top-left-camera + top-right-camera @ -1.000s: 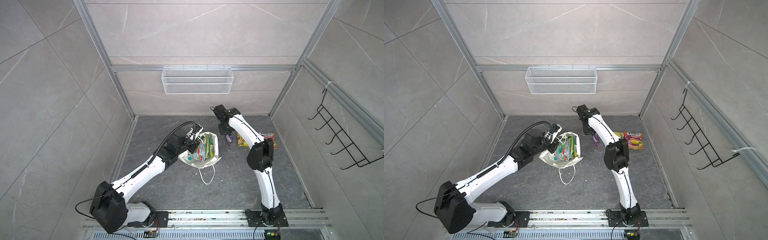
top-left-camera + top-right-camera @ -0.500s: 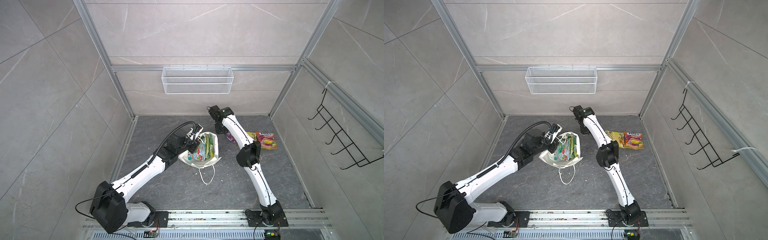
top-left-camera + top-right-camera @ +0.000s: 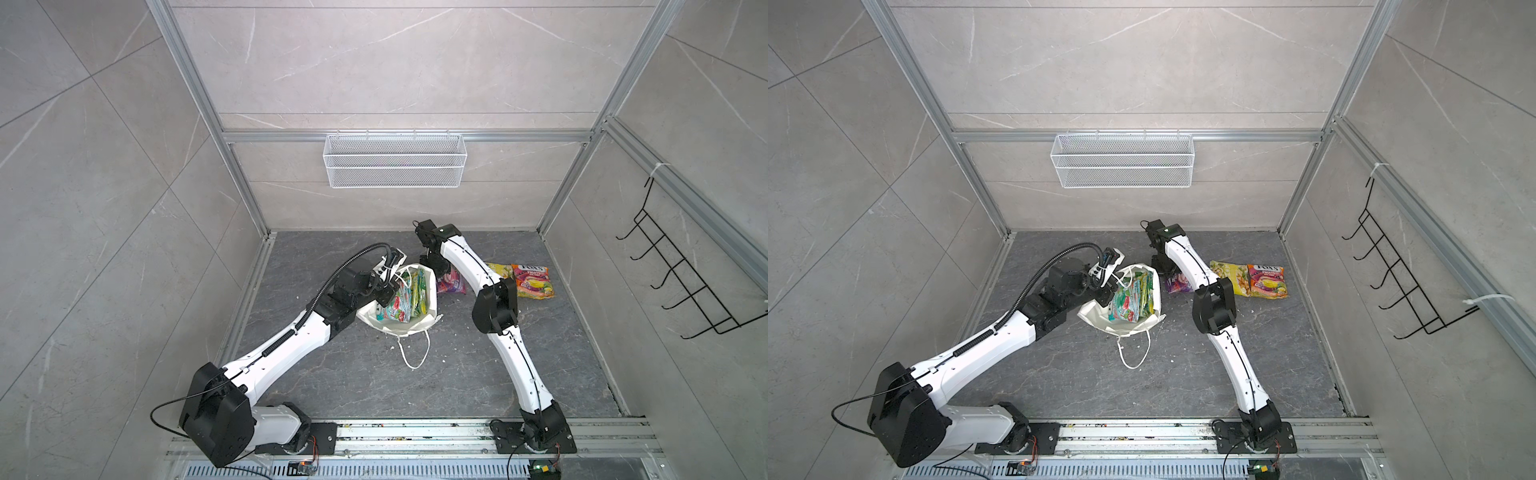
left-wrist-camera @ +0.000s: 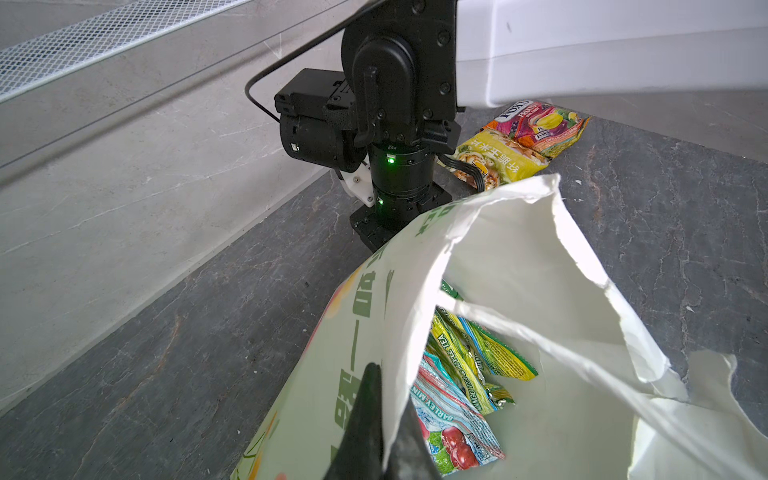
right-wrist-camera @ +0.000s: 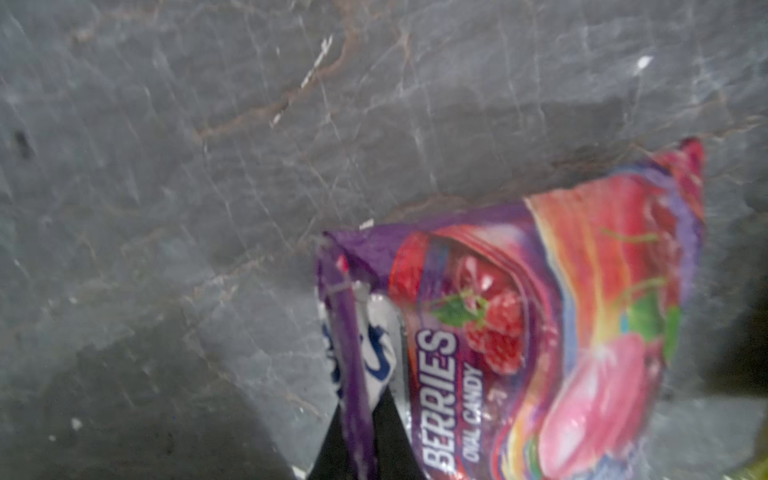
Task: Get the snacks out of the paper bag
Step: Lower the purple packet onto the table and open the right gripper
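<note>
Here, a white paper bag (image 3: 432,309) stands open near the middle of the dark stone floor (image 3: 374,374). The left gripper (image 4: 388,390) is pinched tight on the bag's printed rim, and a teal-red packet (image 3: 395,307) and green-yellow packets (image 3: 419,291) stand inside. Just beside the bag, the right gripper (image 5: 361,415) is almost closed, with the edge of a purple packet (image 5: 519,332) caught between its fingers down at the floor, while further right a yellow-green packet (image 3: 498,271) and a red-pink packet (image 3: 532,281) lie flat, touching each other.
</note>
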